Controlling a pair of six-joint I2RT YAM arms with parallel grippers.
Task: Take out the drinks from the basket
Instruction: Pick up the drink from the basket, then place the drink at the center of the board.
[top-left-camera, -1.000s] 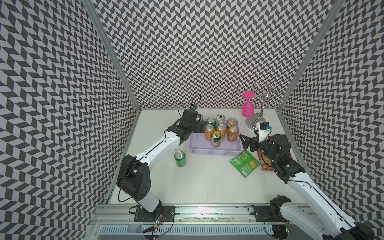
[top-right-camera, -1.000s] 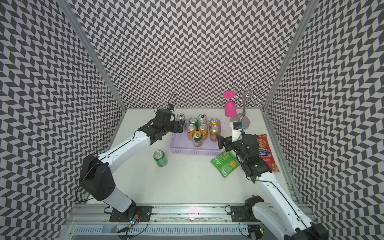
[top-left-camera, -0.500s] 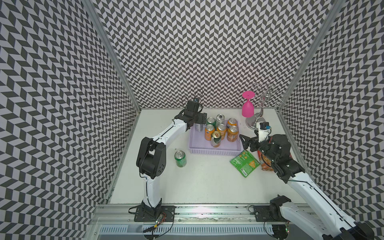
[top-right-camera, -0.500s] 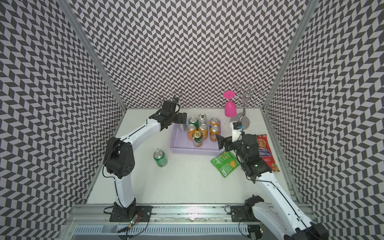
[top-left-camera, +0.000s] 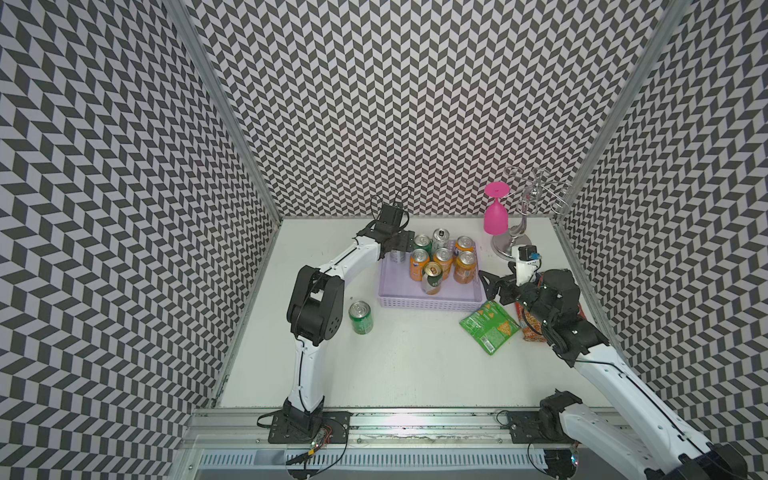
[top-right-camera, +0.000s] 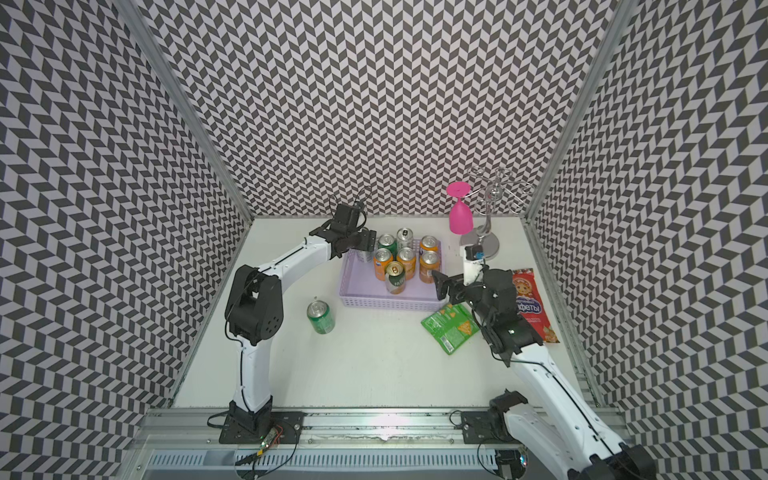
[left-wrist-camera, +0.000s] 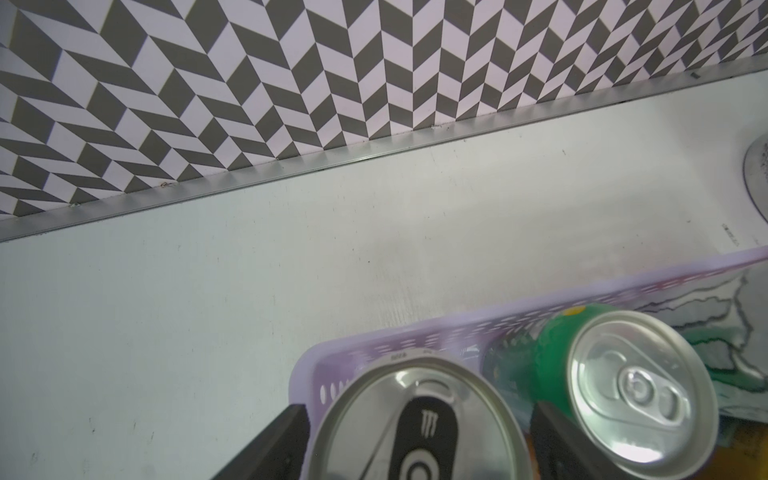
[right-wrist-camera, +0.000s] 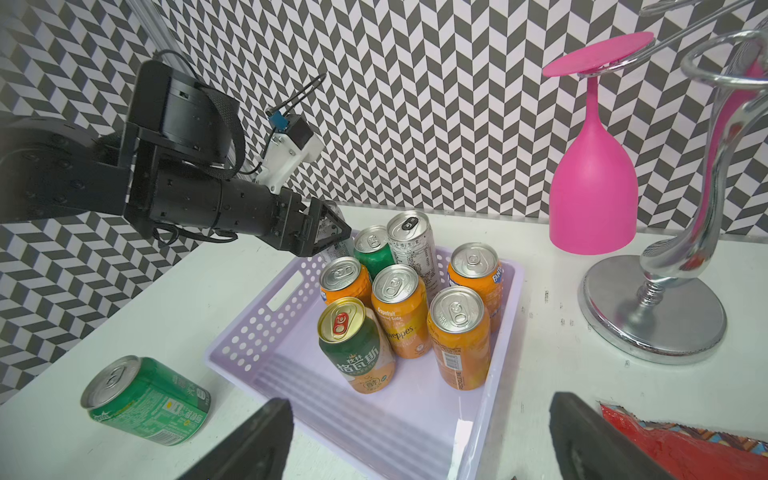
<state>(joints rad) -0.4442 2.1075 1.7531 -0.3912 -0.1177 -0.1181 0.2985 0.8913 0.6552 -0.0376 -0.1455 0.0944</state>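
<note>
I see nine cans (top-left-camera: 443, 257) and two snack bags (top-left-camera: 490, 326).
Four orange cans (right-wrist-camera: 459, 332), three green cans (right-wrist-camera: 145, 399), two silver cans (right-wrist-camera: 415, 245), one pink goblet (right-wrist-camera: 592, 199), one basket (right-wrist-camera: 257, 332).

Eight cans (top-left-camera: 442, 259) stand clustered at the lilac basket's (top-left-camera: 430, 305) far end. One green can (top-left-camera: 360, 318) stands outside on the bench (top-left-camera: 415, 365).

Both top views overlook the whole table (top-left-camera: 415, 374); wrist views closely share the basket (right-wrist-camera: 257, 332).

The left arm (top-left-camera: 357, 257) is reaching far forward, the left gripper (top-left-camera: 397, 248) lowering; the right gripper (top-left-camera: 489, 286) is being held with jaws wide apart.
</note>
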